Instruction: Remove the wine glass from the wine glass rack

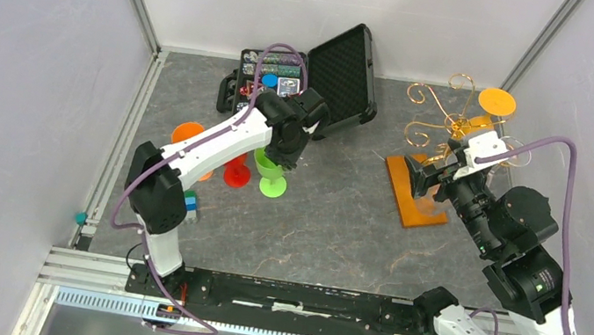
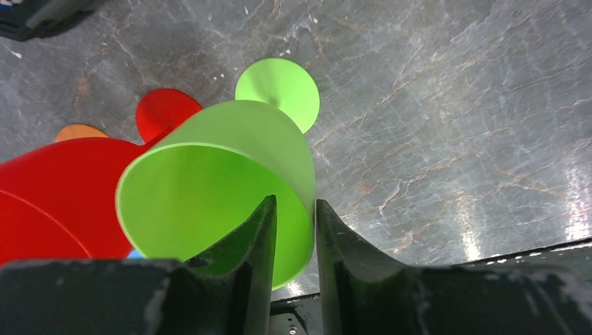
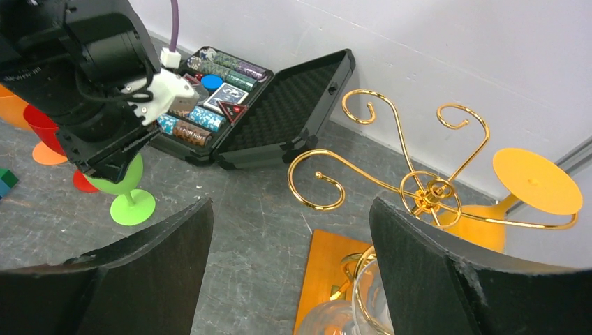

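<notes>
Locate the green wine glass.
Top view, left of centre: the green wine glass stands upright beside the red glass, under the left claw.

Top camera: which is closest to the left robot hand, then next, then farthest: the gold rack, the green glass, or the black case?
1. Green glass, right under the left gripper.
2. Black case, just behind it, toward the back wall.
3. Gold rack, far across on the right side.

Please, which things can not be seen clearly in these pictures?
- Clear glass: right wrist view, cut off by the bottom edge.
- Left tool on green glass: left wrist view, cannot tell whether it grips.
- Case contents: top view, too small to name.
</notes>
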{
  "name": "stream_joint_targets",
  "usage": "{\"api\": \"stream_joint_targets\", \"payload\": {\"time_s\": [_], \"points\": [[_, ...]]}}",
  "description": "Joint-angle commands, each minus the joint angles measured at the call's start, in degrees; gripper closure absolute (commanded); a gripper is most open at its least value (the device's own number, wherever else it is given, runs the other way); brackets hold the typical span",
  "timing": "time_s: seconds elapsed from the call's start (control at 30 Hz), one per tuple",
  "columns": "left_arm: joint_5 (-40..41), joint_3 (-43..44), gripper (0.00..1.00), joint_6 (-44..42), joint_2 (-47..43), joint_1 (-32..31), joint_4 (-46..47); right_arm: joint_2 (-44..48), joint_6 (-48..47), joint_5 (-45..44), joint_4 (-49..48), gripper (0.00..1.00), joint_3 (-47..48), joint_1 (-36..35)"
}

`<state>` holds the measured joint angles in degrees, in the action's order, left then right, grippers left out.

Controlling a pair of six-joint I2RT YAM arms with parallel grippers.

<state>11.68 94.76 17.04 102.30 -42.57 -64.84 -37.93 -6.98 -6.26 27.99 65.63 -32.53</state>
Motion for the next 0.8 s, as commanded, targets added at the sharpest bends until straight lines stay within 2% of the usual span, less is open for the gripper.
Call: {"api": "stream_joint_targets", "payload": {"time_s": [0.0,0.13,0.3,0.63,0.77], "points": [[2.01,5.24,0.64,-2.96,-0.15,-0.15,-1.08,0.66,-0.75,-1.55,0.87,0.13,2.58,-0.21],[2.67,7.98,0.52,-3.5,-1.04,-0.15,-1.6,0.37,-1.43,-2.33,2.17,0.13,3.46,-0.25],[1.32,9.37,0.39,-4.01,-7.18,-0.15,1.41,-1.77,-2.78,-5.16,6.94,0.12,8.65,-0.29],[-11.33,-3.07,0.01,-2.65,-22.54,-0.15,22.21,-4.52,-6.87,-16.12,17.52,0.12,15.91,-0.25],[-16.61,-8.41,0.0,-0.26,-27.01,-0.15,31.83,-3.9,-7.54,-21.82,20.3,0.12,14.97,-0.29]]}}
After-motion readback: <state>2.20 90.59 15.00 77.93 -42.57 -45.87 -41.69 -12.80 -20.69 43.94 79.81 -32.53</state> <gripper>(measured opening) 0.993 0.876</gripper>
